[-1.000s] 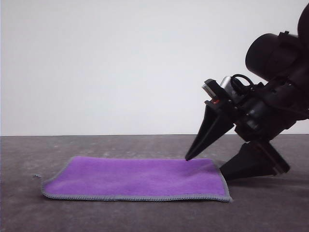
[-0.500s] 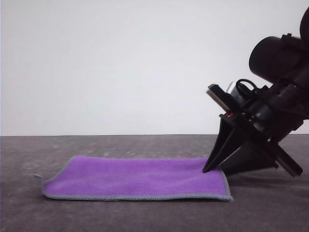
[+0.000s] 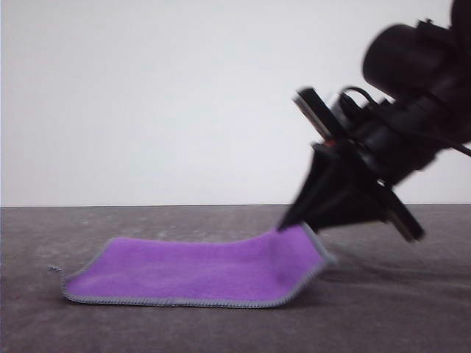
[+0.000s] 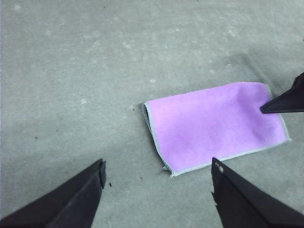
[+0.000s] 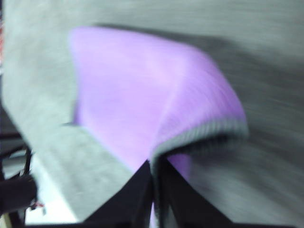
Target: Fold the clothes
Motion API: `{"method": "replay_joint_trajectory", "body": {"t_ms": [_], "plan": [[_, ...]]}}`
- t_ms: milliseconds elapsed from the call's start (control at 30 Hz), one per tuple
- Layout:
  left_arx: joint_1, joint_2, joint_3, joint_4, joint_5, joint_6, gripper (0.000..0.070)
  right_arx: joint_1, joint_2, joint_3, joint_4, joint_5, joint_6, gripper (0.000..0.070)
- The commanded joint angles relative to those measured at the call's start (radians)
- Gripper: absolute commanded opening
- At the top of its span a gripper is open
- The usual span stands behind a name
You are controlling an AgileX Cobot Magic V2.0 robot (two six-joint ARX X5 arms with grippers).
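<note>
While the left end effector [image 4: 156, 190] gapes, the right end effector [image 3: 294, 220] pinches the cloth [image 3: 191, 268].

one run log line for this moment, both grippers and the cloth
right gripper: shut on cloth, edge raised | left gripper: open, above table | fold: not done

One purple cloth [image 3: 199, 268], two hands [image 3: 294, 220] [image 4: 156, 178], apparently nothing more.

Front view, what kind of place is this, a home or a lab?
Probably a lab test bench: a bare grey table, a plain white wall behind it, and only a purple cloth pinched by the right gripper.
</note>
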State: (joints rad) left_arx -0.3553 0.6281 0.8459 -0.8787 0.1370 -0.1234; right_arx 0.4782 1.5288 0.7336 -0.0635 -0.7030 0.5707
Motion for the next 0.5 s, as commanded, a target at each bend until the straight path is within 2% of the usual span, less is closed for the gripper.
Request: {"method": "replay_joint_trajectory", "body": {"t_ms": [0, 133, 467], "plan": [[-0.002, 0.005, 0.008, 0.013, 0.001, 0.0, 0.0432, 0.025, 0.01, 0.042, 0.011, -0.001, 0.018, 0.0], [-0.002, 0.005, 0.008, 0.013, 0.001, 0.0, 0.0432, 0.072, 0.026, 0.117, 0.011, 0.01, 0.048, 0.0], [-0.002, 0.005, 0.008, 0.016, 0.001, 0.003, 0.0432, 0.166, 0.18, 0.27, 0.011, 0.031, 0.058, 0.0]]}}
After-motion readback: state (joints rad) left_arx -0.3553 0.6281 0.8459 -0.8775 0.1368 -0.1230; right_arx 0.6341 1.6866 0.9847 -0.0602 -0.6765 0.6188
